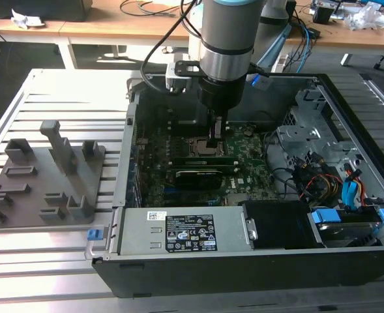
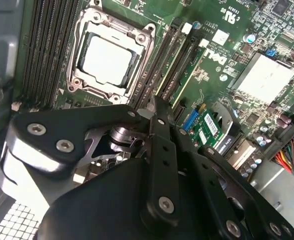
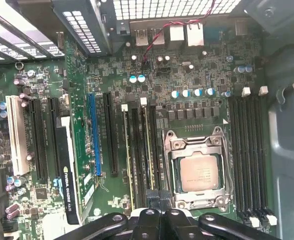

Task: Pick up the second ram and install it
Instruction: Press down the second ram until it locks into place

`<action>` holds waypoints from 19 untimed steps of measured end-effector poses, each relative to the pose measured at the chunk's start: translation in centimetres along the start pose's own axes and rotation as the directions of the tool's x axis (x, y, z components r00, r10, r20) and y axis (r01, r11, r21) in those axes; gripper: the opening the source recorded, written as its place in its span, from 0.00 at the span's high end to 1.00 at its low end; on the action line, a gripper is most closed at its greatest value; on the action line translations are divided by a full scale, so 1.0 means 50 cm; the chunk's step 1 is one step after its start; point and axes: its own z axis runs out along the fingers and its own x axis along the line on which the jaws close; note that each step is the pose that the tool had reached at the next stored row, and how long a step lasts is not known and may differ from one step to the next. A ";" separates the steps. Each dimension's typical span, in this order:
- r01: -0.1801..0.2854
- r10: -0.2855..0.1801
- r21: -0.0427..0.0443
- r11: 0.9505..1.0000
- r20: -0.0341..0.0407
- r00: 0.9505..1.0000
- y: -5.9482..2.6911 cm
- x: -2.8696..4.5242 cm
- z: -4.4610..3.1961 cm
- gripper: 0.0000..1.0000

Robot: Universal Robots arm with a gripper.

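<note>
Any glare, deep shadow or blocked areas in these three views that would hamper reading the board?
Exterior view: the arm hangs over the motherboard, which lies dim inside the case. Second wrist view: the CPU lid glares white, and the dark gripper linkage blocks the foreground. First wrist view: evenly lit, the vent grille blown out white, the CPU socket readable.

grey fixture tray [image 1: 45, 179], silver power supply [image 1: 182, 229]

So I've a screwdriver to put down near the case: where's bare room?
Bare slatted table lies behind the grey fixture tray, on the exterior view's left of the computer case. Inside the case it is crowded: gripper over the motherboard, cables on the right.
</note>
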 end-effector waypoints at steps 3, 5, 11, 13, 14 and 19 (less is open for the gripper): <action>0.055 -0.055 0.000 0.999 -0.015 0.998 0.000 0.000 0.000 0.89; 0.063 -0.063 -0.002 0.998 -0.019 0.998 -0.008 -0.006 0.004 0.89; 0.063 -0.063 -0.012 0.998 -0.025 0.998 -0.086 -0.014 0.053 0.89; 0.062 -0.063 -0.013 0.998 -0.025 0.998 -0.086 -0.014 0.063 0.89; 0.062 -0.063 -0.015 0.998 -0.025 0.998 -0.086 -0.014 0.069 0.89; 0.062 -0.063 -0.015 0.998 -0.025 0.998 -0.086 -0.014 0.086 0.89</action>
